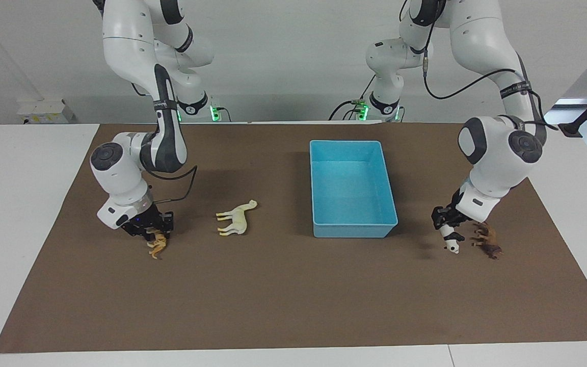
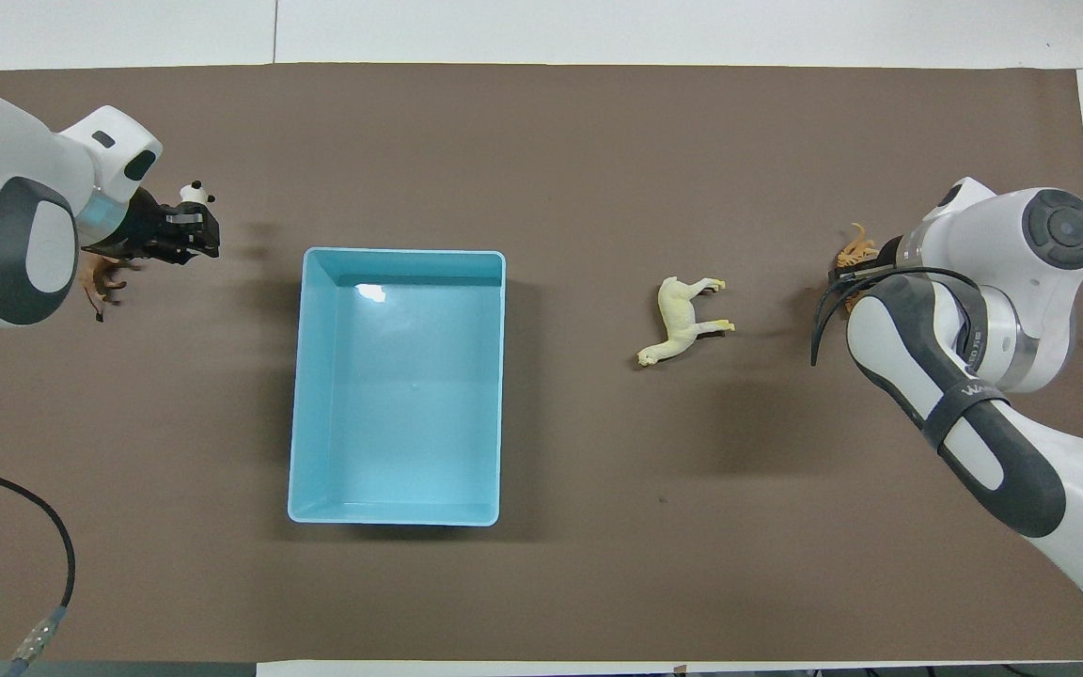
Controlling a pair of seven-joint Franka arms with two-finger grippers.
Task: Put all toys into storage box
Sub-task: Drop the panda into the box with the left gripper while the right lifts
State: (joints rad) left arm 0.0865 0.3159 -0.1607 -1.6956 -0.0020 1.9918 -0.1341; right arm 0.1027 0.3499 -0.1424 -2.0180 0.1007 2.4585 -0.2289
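The light blue storage box (image 1: pixel 353 222) sits empty on the desk (image 1: pixel 283 295) between the two tools, the left tool (image 1: pixel 449 230) clamped on the panda (image 1: pixel 452 246) beside the lion (image 1: pixel 488 243), the right tool (image 1: pixel 153 228) closing on the tiger (image 1: pixel 158 246) near the llama (image 1: pixel 236 218).

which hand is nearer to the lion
Left. The left hand, holding the panda, is right beside the lion at the left arm's end. The right hand is at the tiger, at the right arm's end.
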